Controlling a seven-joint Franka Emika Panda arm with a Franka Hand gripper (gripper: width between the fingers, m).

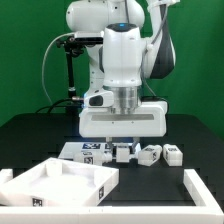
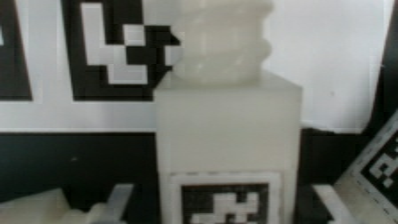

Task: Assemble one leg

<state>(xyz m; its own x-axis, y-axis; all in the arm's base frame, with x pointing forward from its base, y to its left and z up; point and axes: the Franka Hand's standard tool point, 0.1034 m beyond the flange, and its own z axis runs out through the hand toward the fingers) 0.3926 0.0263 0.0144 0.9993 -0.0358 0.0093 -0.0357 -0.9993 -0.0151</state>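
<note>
- One gripper (image 1: 123, 151), lowered to just above the black table (image 1: 30, 135). The fingers point straight down. Whether they are clamped, or only standing either side of the part, cannot be told from either view.
- One leg (image 2: 222, 130), directly below the hand and between its fingers. It is a short white block with a ribbed stub at one end and a black-and-white tag on the face near the other end. It fills the middle of the wrist view. In the exterior view the hand hides only part of it.
- One marker board (image 1: 84, 150), flat on the table just beside the hand, on the exterior view's left. In the wrist view its large tags lie behind the leg.
- Two spare legs (image 1: 150, 155) (image 1: 172, 155), on the table near the hand, on the exterior view's right, close to each other.
- One white panel (image 1: 60, 185) with raised corners, nearer the camera than the hand, well apart from it.
</note>
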